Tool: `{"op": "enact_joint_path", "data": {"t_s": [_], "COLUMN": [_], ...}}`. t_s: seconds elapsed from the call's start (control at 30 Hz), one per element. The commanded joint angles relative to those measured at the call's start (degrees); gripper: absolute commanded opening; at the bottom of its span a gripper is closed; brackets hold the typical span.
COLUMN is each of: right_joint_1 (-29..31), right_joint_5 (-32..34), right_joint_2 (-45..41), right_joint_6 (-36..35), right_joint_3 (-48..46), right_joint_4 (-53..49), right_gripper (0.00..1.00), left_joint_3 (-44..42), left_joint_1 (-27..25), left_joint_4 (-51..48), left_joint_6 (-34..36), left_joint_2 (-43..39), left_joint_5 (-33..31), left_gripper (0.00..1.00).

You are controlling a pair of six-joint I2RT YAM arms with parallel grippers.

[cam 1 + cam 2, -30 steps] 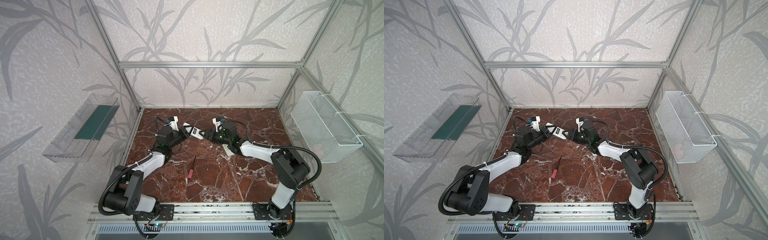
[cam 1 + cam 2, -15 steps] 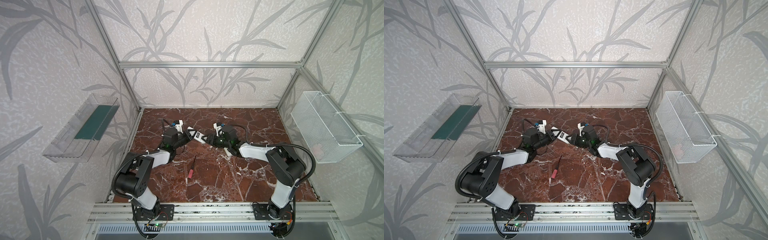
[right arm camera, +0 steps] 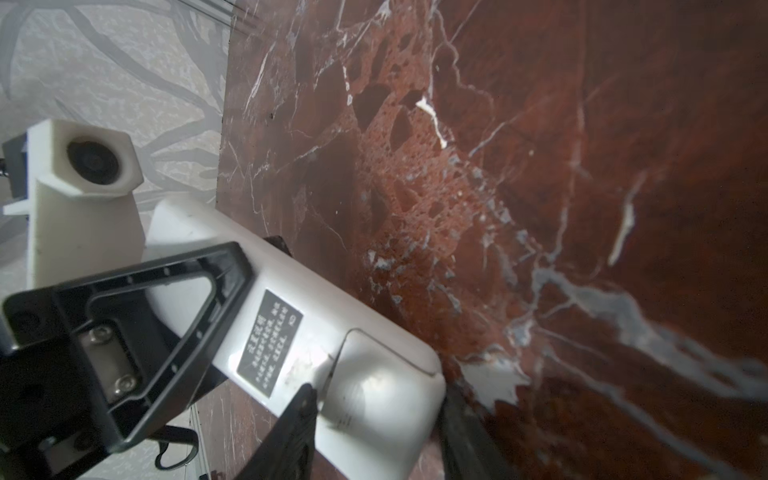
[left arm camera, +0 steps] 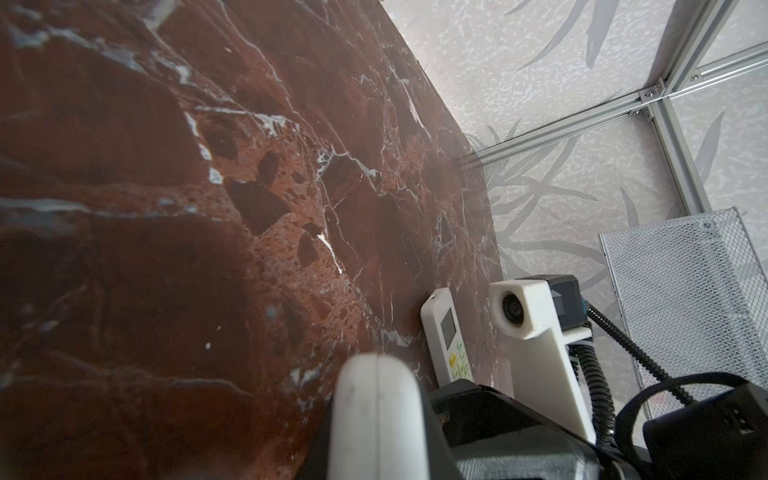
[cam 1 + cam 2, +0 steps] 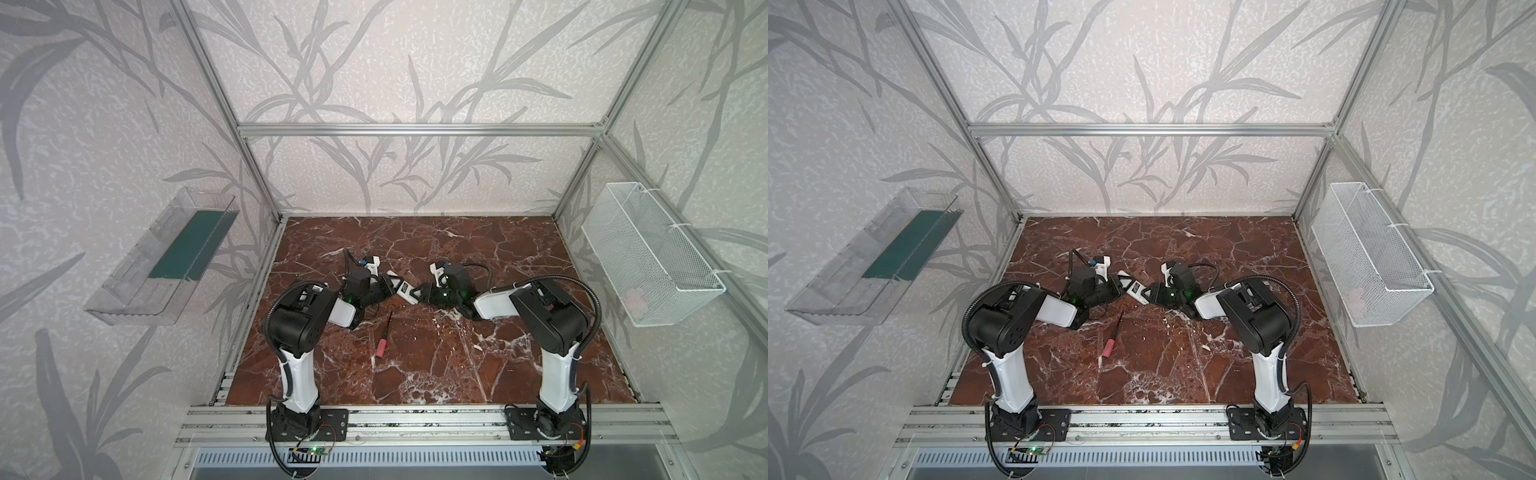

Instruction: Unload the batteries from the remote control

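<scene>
Leaf-patterned grey wallpaper (image 5: 395, 62) lines the walls behind an aluminium frame (image 5: 415, 129), and a red-brown marble worktop (image 5: 457, 361) veined in white forms the floor of the cell. On the left wall hangs a clear plastic tray (image 5: 124, 299) with a green liner; on the right wall, a white wire-mesh basket (image 5: 648, 257). The left arm (image 5: 299, 320) and the right arm (image 5: 552, 316) fold inward and meet near mid-worktop.

Between them is a white remote control (image 5: 402, 287), back up, its dark label showing in both top views. Its long axis runs across the worktop, slanting from far left to near right. The left end effector (image 5: 388, 284) is clamped on the far-left part, one black triangular finger (image 3: 243, 266) lying across the back. The right end effector (image 5: 422, 293) grips the near-right end, a finger (image 3: 297, 436) against each side by the closed battery cover (image 3: 386, 386). The batteries cannot be seen.

Only the left wrist view shows a second remote (image 4: 446, 336), screen and buttons facing out, against the marble, its lower part hidden. A pink-handled screwdriver (image 5: 385, 333) lies just nearer than the left end effector, tip pointing at the remote control.
</scene>
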Motion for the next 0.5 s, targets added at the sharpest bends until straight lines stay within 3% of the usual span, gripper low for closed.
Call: {"op": "enact_joint_path", "data": {"t_s": [0.0, 0.27, 0.47], "right_joint_1": [-0.53, -0.71, -0.72], "right_joint_5": [1.76, 6.08, 9.26], "right_joint_2": [0.23, -5.93, -9.35], "right_joint_6": [-3.41, -11.37, -16.89], "right_joint_3": [-2.96, -2.09, 0.12], "right_joint_4": [-7.18, -17.14, -23.30], "right_gripper": [0.48, 0.48, 0.53], "left_joint_3": [2.90, 7.43, 10.07], "left_joint_1": [-1.51, -1.60, -1.60], "left_joint_4": [-2.24, -18.37, -24.23], "left_joint_6": [4.59, 16.84, 21.30], "left_joint_2": [-2.71, -8.24, -9.98], "left_joint_5": [3.39, 1.85, 1.64], "left_gripper": [0.00, 0.00, 0.00]}}
